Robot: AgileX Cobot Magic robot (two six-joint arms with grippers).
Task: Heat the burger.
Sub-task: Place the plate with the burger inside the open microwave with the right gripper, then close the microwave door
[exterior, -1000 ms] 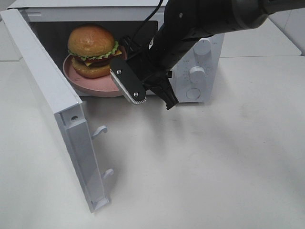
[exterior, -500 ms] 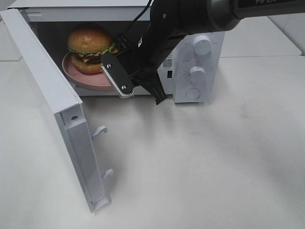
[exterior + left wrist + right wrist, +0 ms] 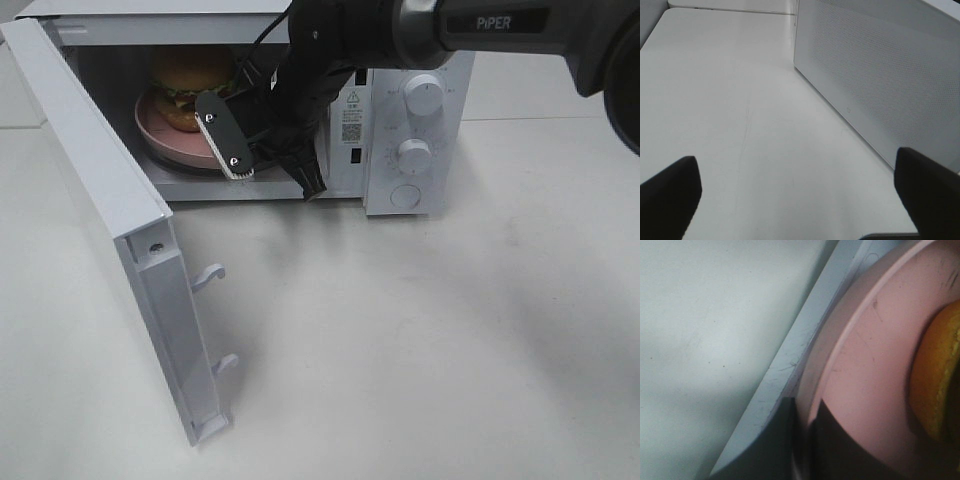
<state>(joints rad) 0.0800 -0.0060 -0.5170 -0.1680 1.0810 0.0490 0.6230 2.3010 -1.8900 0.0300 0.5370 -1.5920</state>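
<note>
The burger [image 3: 185, 75], with golden bun and green lettuce, sits on a round pink plate [image 3: 165, 140] inside the open microwave [image 3: 415, 110]. My right gripper [image 3: 262, 172] reaches into the opening at the plate's near rim. The right wrist view shows its dark fingers [image 3: 775, 440] shut on the plate's edge [image 3: 870, 370], with the burger [image 3: 935, 380] just beyond. My left gripper [image 3: 800, 180] hangs open and empty over bare table beside the microwave's perforated side wall [image 3: 880, 75]; it does not show in the exterior view.
The microwave door [image 3: 110, 190] swings wide open toward the front left, its latch hooks [image 3: 212, 272] pointing right. Two knobs [image 3: 420, 95] and a round button [image 3: 405, 195] sit on the control panel to the right of the opening. White table [image 3: 420, 340] lies in front.
My right gripper has moved up and to the left, deeper into the microwave, and the plate with the burger has slid further inside with it. The left gripper's view gives no earlier frame.
</note>
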